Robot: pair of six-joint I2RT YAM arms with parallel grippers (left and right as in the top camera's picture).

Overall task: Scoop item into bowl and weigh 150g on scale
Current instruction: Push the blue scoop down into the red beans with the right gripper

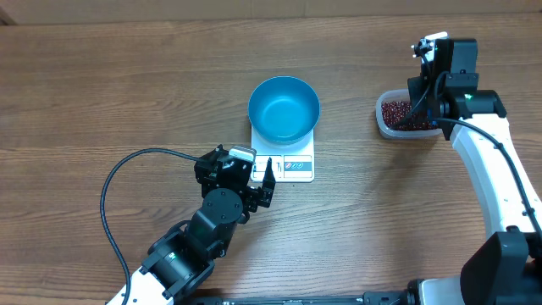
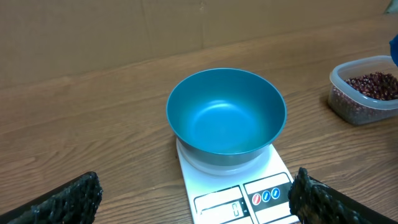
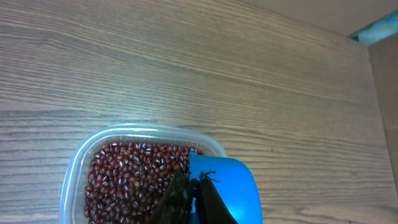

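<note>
Beans [image 3: 134,177] lie in the tub [image 3: 73,171], none yet in the bowl [image 1: 284,108] on the scale [image 1: 296,166]; a heaped or tilted scoop [image 3: 227,186] could spill them on the carry across, or overshoot the weight. Right gripper [image 3: 194,202] is clamped tight on the scoop over the tub; left gripper [image 1: 247,176] stands wide, empty, just before the scale
</note>
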